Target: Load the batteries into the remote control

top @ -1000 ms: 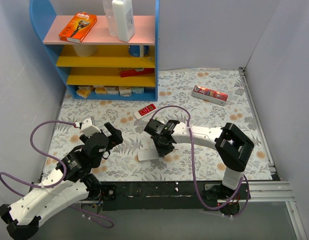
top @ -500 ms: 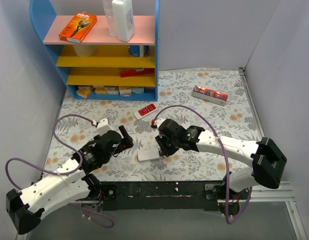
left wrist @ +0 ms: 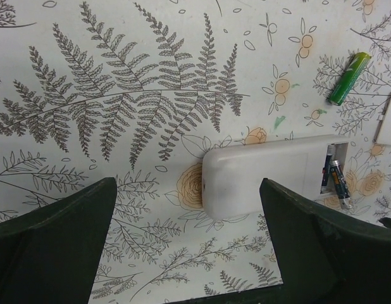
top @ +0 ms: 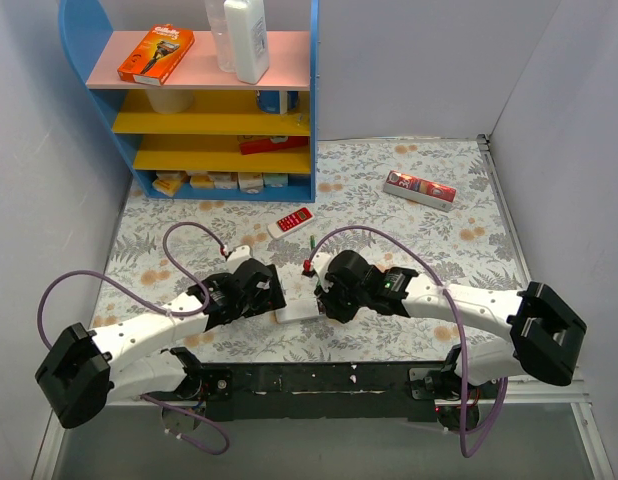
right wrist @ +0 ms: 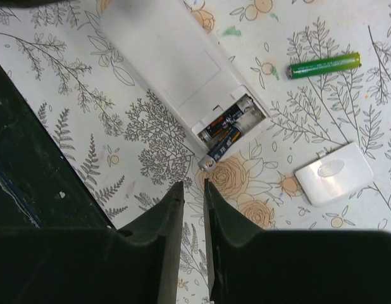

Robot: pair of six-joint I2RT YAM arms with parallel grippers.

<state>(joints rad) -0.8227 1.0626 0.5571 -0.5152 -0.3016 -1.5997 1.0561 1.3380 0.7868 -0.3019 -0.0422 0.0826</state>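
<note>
The white remote control (top: 295, 313) lies back up on the floral table, with its battery bay open. It also shows in the left wrist view (left wrist: 265, 174) and the right wrist view (right wrist: 176, 63). Dark batteries sit in the bay, and one (right wrist: 222, 149) sticks out past its end. A green battery (right wrist: 324, 65) lies loose beside it, also seen in the left wrist view (left wrist: 349, 78). My left gripper (left wrist: 189, 253) is open wide, just short of the remote's closed end. My right gripper (right wrist: 193, 187) is shut and empty, just below the protruding battery.
The white battery cover (right wrist: 333, 173) lies loose near the remote's open end. A red remote (top: 291, 219) lies further back. A blue and yellow shelf (top: 219, 100) stands at the back left. A red and white box (top: 419, 188) lies at the back right.
My left arm has reached down and right, bringing its open gripper up to the remote. My right gripper has stayed at the remote's right end. The remote has stayed flat.
</note>
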